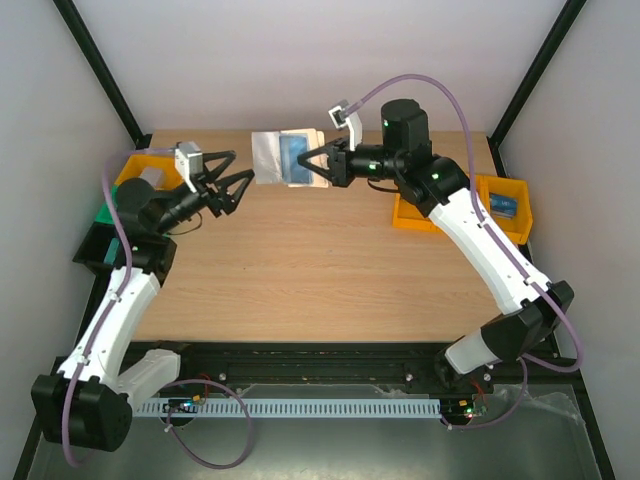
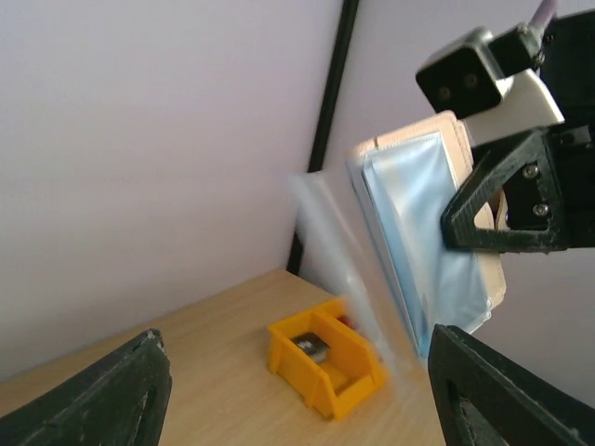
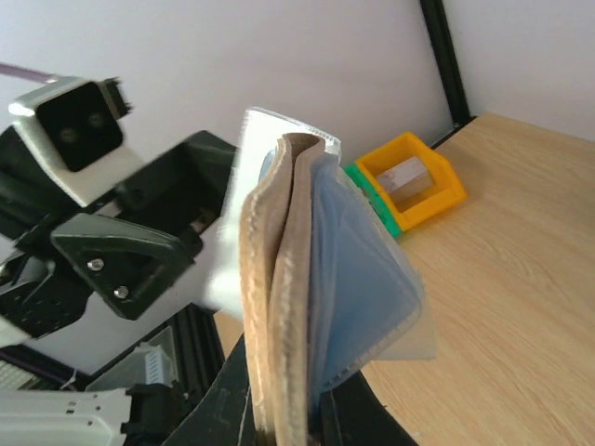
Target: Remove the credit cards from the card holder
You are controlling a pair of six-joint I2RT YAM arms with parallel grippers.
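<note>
My right gripper is shut on the card holder, holding it up above the table's back edge. The card holder is beige outside, and its blue inner sleeves fan open. A pale credit card shows at the holder's left edge, blurred in both wrist views. Whether it still sits in a sleeve I cannot tell. My left gripper is open just left of that card, with its fingers spread wide and nothing between them.
A yellow bin with a small grey object stands at the back left, next to a green bin and a black one. Two yellow bins stand at the right, under my right arm.
</note>
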